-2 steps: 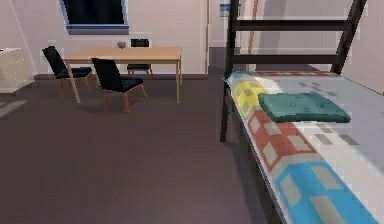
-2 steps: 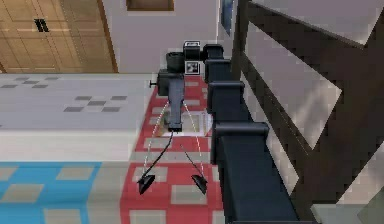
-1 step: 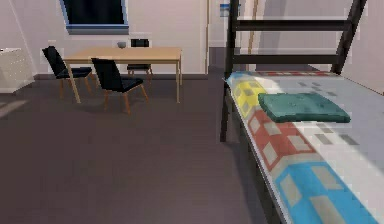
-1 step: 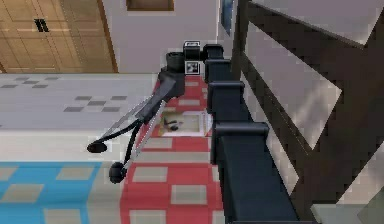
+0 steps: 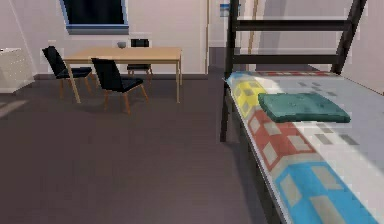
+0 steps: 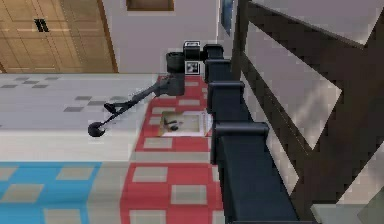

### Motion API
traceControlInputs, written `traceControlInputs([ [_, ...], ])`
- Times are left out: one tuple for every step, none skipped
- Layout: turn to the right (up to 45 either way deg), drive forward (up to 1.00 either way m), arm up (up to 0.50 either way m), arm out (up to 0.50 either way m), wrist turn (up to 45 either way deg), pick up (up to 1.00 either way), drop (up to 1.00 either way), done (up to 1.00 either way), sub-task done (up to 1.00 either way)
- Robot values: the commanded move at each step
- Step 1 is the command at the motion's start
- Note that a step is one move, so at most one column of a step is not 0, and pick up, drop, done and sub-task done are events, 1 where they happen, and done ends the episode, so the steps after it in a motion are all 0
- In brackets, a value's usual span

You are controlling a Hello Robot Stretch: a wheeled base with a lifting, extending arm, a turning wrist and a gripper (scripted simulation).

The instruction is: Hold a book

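- Forward view, bed (image 5: 290, 150): the largest item, along the picture's right, with a patchwork cover and a dark frame. I judge it the work site, since the robot stands alongside it.
- Table (image 5: 130, 56): wooden, across the floor at the forward view's left, well apart from the bed. It probably plays no part in this step.
- Chairs (image 5: 118, 78): dark, drawn up around the table.
- Pillow (image 5: 303, 106): teal, lying flat on the cover.
- Arm (image 6: 240, 150): arm side view, a dark bar reaching out over the cover, presumably because the wanted thing lies on the bed.
- Claw (image 6: 103, 118): at the arm's far end, thin fingers angled down toward the arm side view's left, above a pale patch of cover. Whether the fingers are apart or together cannot be told, nor whether it holds anything.
- Pale flat thing (image 6: 182, 122): lying on the cover just beside the arm (probably the book, though too small to be sure). It rests on the bed, so I judge it not yet lifted.
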Motion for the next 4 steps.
traceControlInputs([
  [0.0, 0.00, 0.00, 0.00, 45.0, 0.00, 0.00, 0.00, 0.00],
  [0.0, 0.00, 0.00, 0.00, 36.0, 0.00, 0.00, 0.00, 0.00],
  [0.0, 0.00, -0.22, 0.00, 0.0, 0.00, 0.00, 0.00, 0.00],
  [0.0, 0.00, 0.00, 0.00, 0.0, 1.00, 0.00, 0.00, 0.00],
])
